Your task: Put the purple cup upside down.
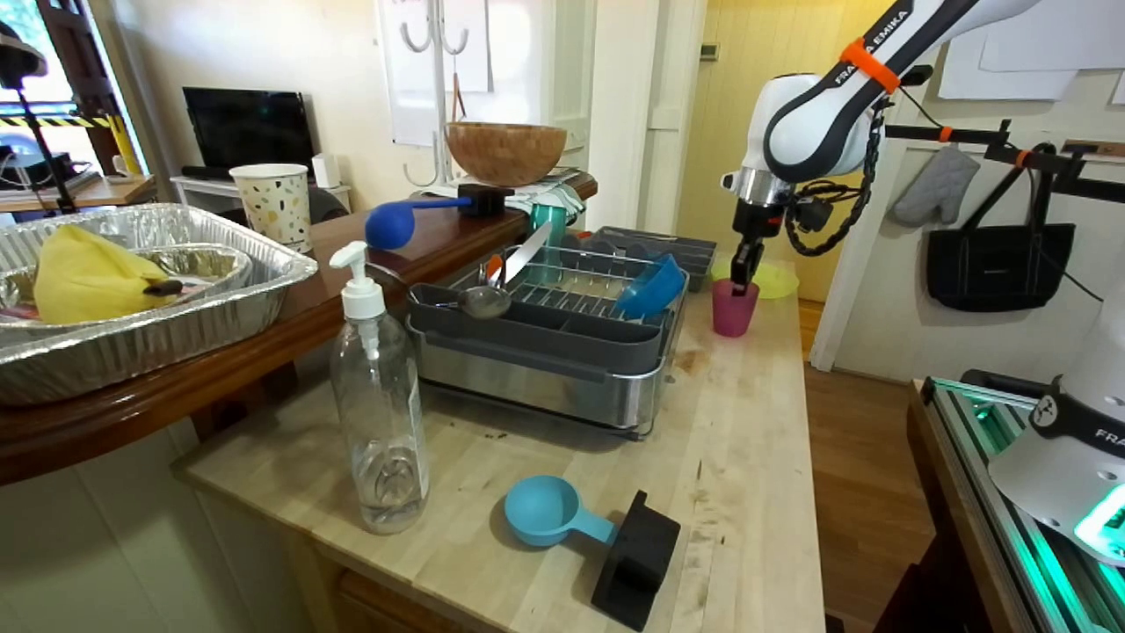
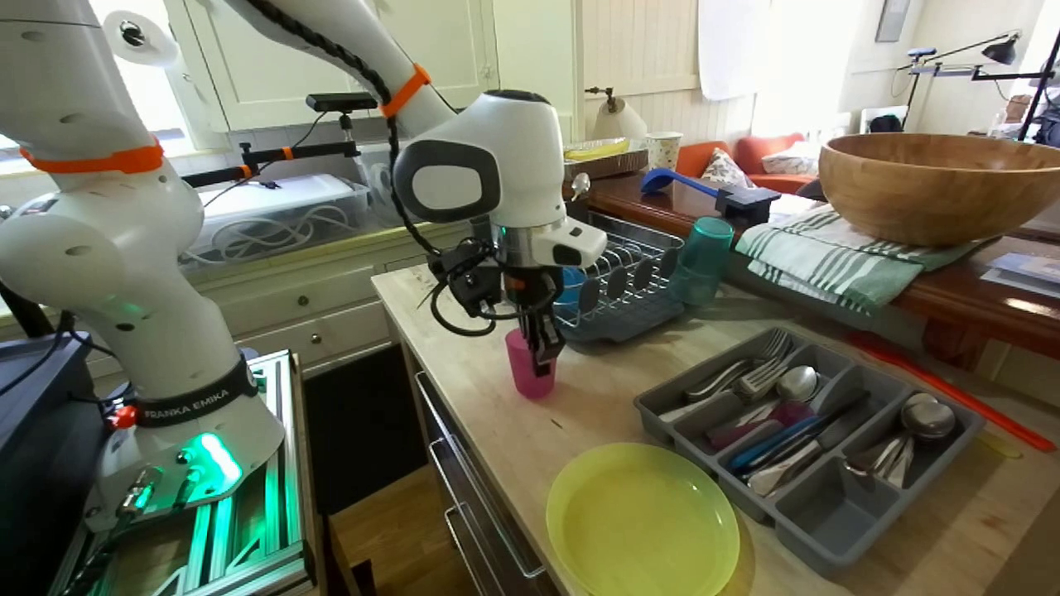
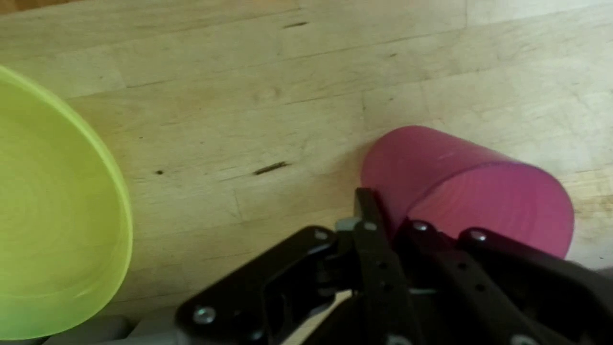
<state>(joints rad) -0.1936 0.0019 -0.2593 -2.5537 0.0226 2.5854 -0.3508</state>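
Where the wrist view looks down on the counter [image 3: 215,120], the gripper [image 3: 389,218] is clamped on the wall of the cup [image 3: 469,187], one finger outside it and one inside. The cup's mouth faces up, and the yellow bowl [image 3: 52,206] lies apart from it at the left edge.

In an exterior view, the cup stands on the counter beside the rack [image 1: 545,387], with the yellow bowl just behind it. Nearer the camera are the bottle [image 1: 382,431] and a scoop [image 1: 543,510] whose handle meets a black block [image 1: 637,563].

In an exterior view, the tray [image 2: 840,515], cutlery [image 2: 797,385] in it, lies just beside the yellow bowl, with the cup and gripper farther off, near the rack. The wooden bowl [image 2: 936,194] sits on a striped cloth [image 2: 816,257].
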